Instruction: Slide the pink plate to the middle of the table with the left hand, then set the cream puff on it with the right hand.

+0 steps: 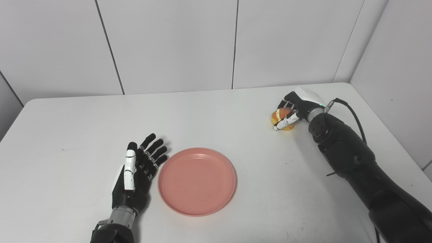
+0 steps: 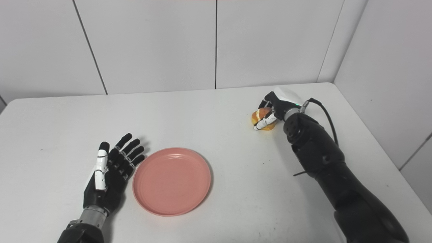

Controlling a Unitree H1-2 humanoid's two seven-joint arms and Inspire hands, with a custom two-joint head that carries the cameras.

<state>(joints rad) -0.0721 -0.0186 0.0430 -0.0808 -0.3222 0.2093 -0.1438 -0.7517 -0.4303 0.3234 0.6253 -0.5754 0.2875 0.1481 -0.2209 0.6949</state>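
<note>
Pink plate (image 1: 196,181) lies empty beside left hand (image 1: 136,172); bare table (image 1: 67,128) around.

**Colours and Patterns Observed**

The plate (image 1: 196,181) was plain salmon pink, with faint concentric rings on its surface. The cream puff (image 1: 282,118) was golden orange with a pale cream band. The left hand (image 1: 136,173) was black with a white thumb segment. The right hand (image 1: 297,108) was black with white panels. The table (image 1: 216,114) was plain white. The wall panels (image 1: 168,44) were white with dark seams.

Black arms, a black cable (image 1: 352,116) at the right wrist, black fingers (image 1: 153,148), white thumbs.
</note>
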